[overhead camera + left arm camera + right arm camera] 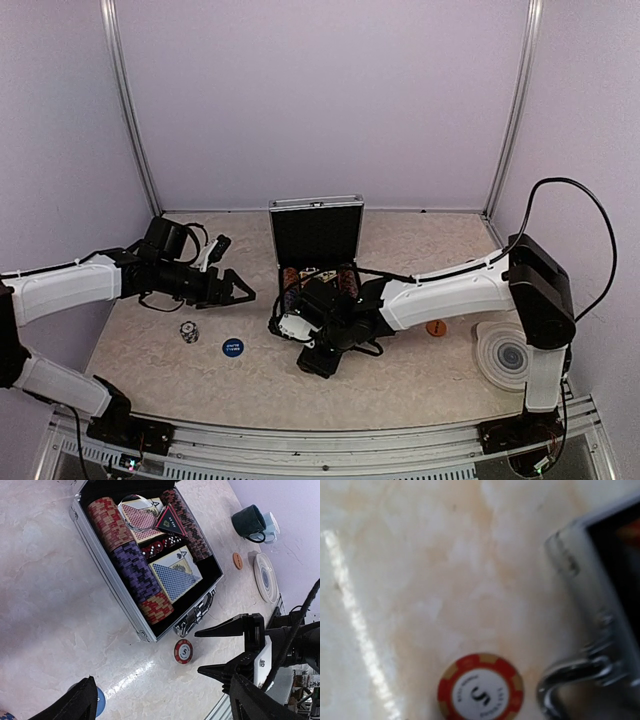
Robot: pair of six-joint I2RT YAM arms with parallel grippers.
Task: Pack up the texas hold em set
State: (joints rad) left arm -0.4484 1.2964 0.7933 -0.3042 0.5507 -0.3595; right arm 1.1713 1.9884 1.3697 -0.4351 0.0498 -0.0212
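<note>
The left gripper (243, 293) hangs spread wide and empty at 9 o'clock of the open aluminium case (316, 204). Most of the set looks packed: chip rows (131, 565), a blue card deck (175, 579), dice (159, 545) and the black triangle (170, 521) lie inside. A small speckled piece (189, 331) and a blue round button (232, 347) remain out. So does a red 5 chip (183, 651) beside the latch, faced by the right gripper (198, 651), jaws apart and holding nothing. An orange button (436, 327) lies at 4 o'clock. The lid is unclosed. The tabletop (420, 385) is pale and marbled, the walls (320, 100) lilac.
</note>
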